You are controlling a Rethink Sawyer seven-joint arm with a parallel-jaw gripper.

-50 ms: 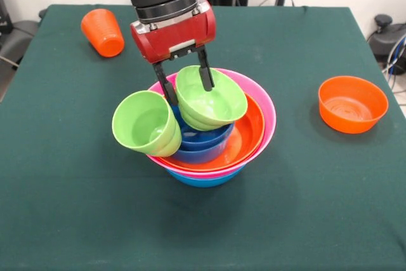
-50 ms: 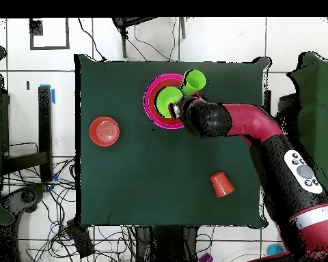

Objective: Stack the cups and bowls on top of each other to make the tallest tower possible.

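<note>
gripper (image 1: pixel 187 80) open at the small lime-green bowl's (image 1: pixel 209 98) rim, bowl tilted, mouth toward the camera | lime green cup (image 1: pixel 147 124) on its side against the tower's (image 1: pixel 244 134) rim, mouth facing the camera | orange cup (image 1: pixel 103 32) toppled far-left | orange bowl (image 1: pixel 352 103) upright, apart right
</note>
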